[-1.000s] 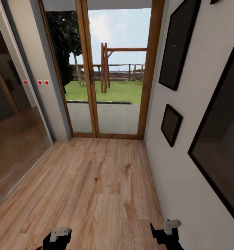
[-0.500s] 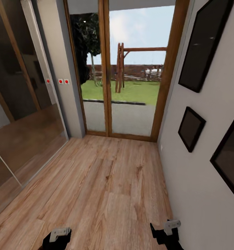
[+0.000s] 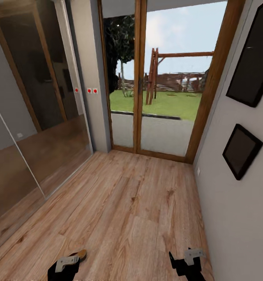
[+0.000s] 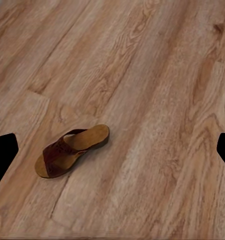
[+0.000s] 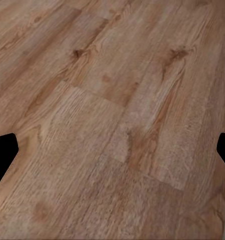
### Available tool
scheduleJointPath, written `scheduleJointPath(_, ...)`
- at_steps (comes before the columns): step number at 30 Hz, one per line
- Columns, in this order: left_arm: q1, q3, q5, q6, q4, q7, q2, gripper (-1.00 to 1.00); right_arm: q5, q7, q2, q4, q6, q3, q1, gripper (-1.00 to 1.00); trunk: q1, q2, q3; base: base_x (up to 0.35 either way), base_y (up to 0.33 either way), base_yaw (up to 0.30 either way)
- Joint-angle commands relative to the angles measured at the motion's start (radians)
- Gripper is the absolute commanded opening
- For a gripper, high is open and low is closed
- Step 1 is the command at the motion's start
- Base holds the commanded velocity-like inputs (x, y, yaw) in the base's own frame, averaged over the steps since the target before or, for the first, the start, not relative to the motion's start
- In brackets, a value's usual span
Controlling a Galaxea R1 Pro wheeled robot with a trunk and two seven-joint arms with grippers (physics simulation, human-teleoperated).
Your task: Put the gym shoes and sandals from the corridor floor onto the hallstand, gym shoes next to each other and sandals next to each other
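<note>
sandal: one seen lying flat on the corridor floor (image 3: 139, 210), below the left gripper (image 4: 112, 150); sandal (image 4: 72, 150) untouched
left jaws: spread wide, nothing held
right gripper (image 5: 112, 150): jaws spread wide, nothing held, bare planks beneath
progress: judged at start; nothing lifted, all four shoes left to be racked

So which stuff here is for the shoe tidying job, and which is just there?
For the job:
- dark brown leather sandal with tan insole, lying on the floor
- light-brown wood plank floor
- left gripper, above the sandal

Just there:
- wood-framed glass doors
- black picture frames
- mirrored wardrobe panels
</note>
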Motion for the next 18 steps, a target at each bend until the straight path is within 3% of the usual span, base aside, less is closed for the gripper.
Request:
scheduleJointPath(1, 0.000, 0.002, 0.003, -0.003, 0.001, -0.001, 0.000, 1.00, 0.001, 0.000, -0.001, 0.004, -0.003, 0.002, 0.000, 1.00, 0.000, 0.000, -0.001, 0.000, 0.000, 0.278)
scheduleJointPath(12, 0.012, 0.000, 0.003, -0.003, 0.002, -0.001, 0.003, 1.00, 0.003, -0.002, -0.002, 0.063, -0.005, 0.000, 0.000, 1.00, 0.000, 0.000, -0.001, 0.012, 0.000, 0.278)
scheduleJointPath(18, 0.018, 0.000, 0.004, -0.003, 0.003, 0.000, 0.005, 1.00, 0.002, -0.004, -0.003, 0.082, -0.005, -0.002, 0.000, 1.00, 0.000, 0.000, -0.001, 0.227, 0.000, 0.279)
